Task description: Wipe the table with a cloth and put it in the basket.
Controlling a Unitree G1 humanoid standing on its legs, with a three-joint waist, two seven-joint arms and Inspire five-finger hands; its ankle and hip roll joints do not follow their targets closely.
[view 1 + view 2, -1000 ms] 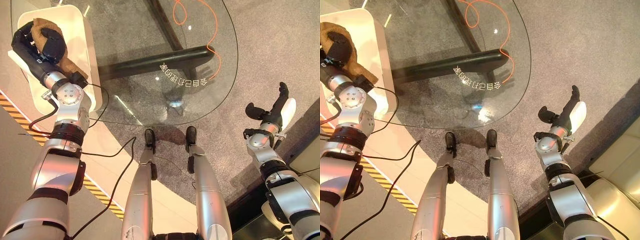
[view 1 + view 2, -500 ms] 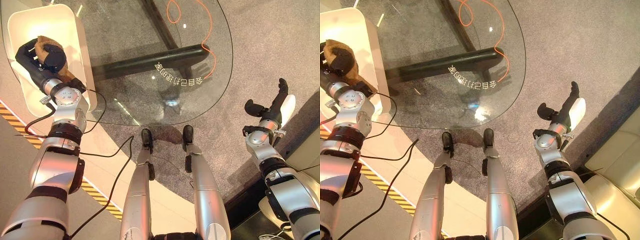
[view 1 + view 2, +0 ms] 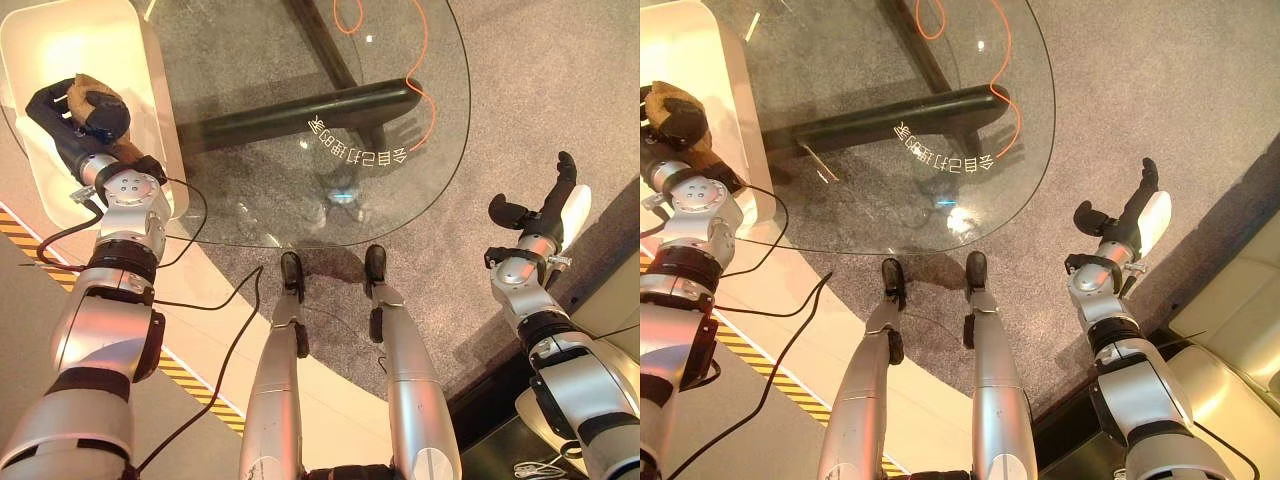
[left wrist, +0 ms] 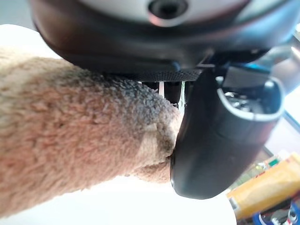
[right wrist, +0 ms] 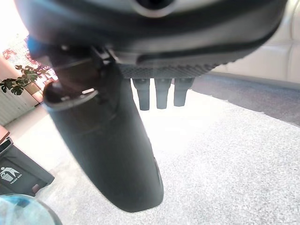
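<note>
Since a second ago the brown cloth (image 3: 95, 88) has gone with the left hand (image 3: 75, 118) lower into the white basket (image 3: 40, 45), over the basket's pale floor; part of that shift comes from the head camera, since the table slides in the picture too. The cloth is a fuzzy tan bundle, and the left hand's dark fingers are curled round it, clamped. The left wrist view shows what the head views cannot: the cloth's nap pressed against the palm, with the thumb (image 4: 220, 140) closed against its folded edge and the basket's white inside below. That same view shows a strip of yellow past the thumb, too blurred to make out.

Beside the basket stands the round glass table (image 3: 440, 130), with white lettering (image 3: 355, 150) on its top, a dark base bar (image 3: 300, 110) seen through the glass and an orange line on the glass top, crossing over the bar's end.

Well apart, off the table's right side, the right hand (image 3: 545, 212) hangs over the carpet with its fingers straight and its thumb spread, holding nothing. The right wrist view adds a dark bin (image 5: 18, 173) and a potted plant (image 5: 18, 79) at the room's far side.
</note>
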